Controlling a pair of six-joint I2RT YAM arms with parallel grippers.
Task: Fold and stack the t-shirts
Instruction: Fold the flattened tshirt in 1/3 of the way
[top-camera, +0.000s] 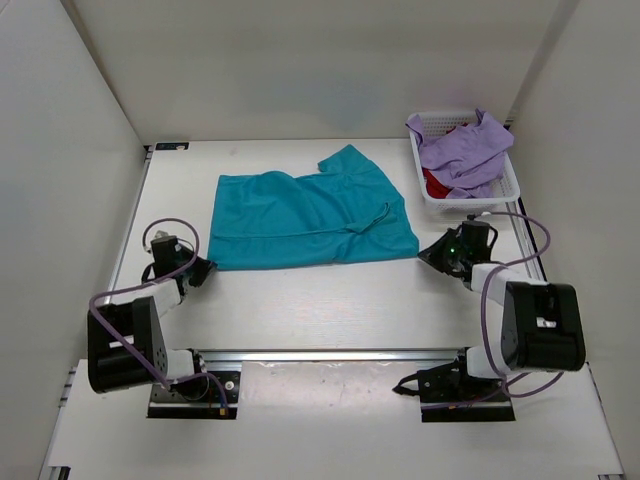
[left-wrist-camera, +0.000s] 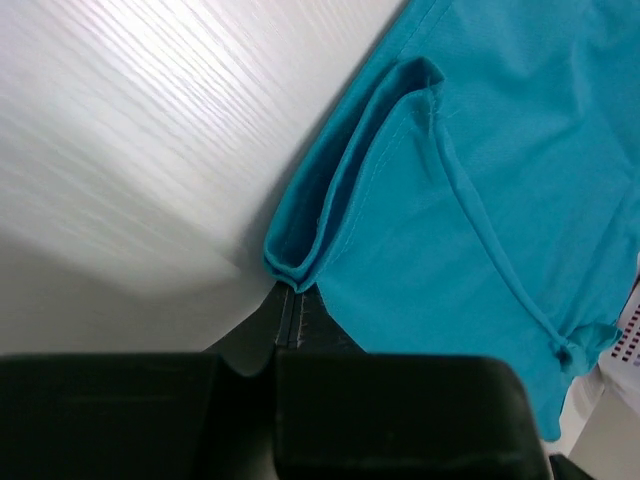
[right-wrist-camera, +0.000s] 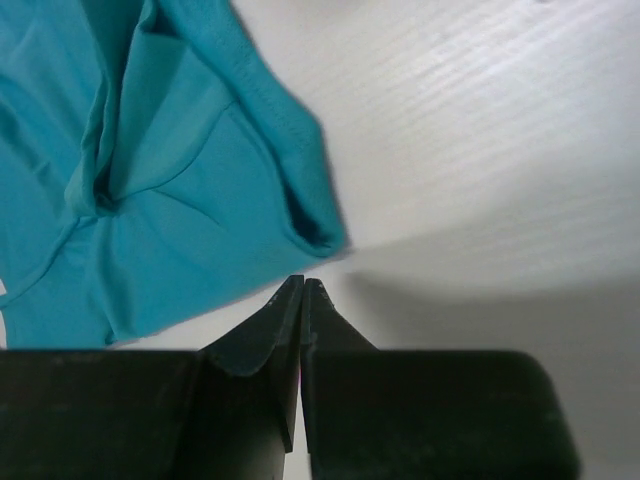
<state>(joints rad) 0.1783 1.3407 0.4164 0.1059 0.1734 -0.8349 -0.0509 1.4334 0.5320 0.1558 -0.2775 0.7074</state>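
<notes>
The teal t-shirt lies flat in the middle of the table, with one sleeve sticking out at the back. My left gripper is at its near left corner. In the left wrist view the jaws are shut, and a bunched fold of the teal t-shirt is caught at their tips. My right gripper is at the near right corner. Its jaws are shut with nothing in them, a little short of the teal hem. The lavender t-shirt and the red t-shirt lie in the basket.
A white mesh basket stands at the back right, just beyond my right gripper. White walls close the table on the left, back and right. An aluminium rail runs along the near edge between the two arm bases.
</notes>
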